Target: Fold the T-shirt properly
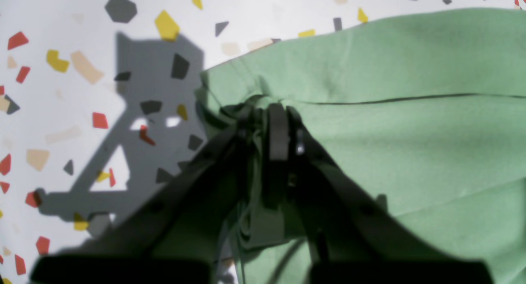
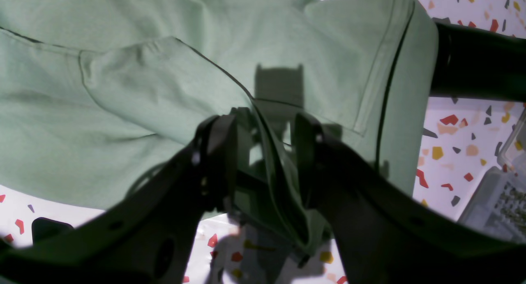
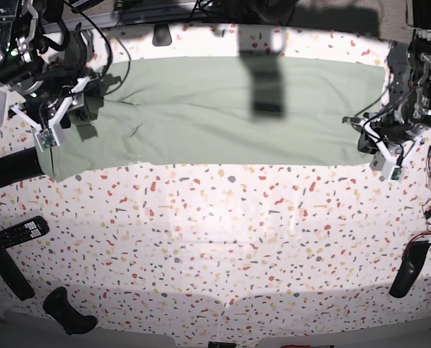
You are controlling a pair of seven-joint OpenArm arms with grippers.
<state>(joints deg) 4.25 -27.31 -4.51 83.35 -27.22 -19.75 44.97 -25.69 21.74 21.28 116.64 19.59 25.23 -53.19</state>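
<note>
The left gripper (image 1: 273, 115), a pair of dark fingers seen from its own wrist camera, is pinched together on a bunched corner of the large pale sage-green soft fabric T-shirt (image 3: 222, 109), the cloth gathered into small puckers right at the tips. The right gripper (image 2: 263, 136) stands with its two dark fingers apart and a hanging fold of the same shirt between them; the fabric lies against the inner face of one finger, but whether it is truly clamped cannot be told (the fold hides the contact). From there outward, the shirt stretches in a long band across the far part of the white tabletop speckled with red, yellow and grey chips (image 3: 222, 239), one end at each gripper, with a thin dark seam line running across it in both wrist views. A dark shadow falls on the middle of the cloth in the base view. The lower part of each wrist picture is blocked by blurred dark gripper frame.
</note>
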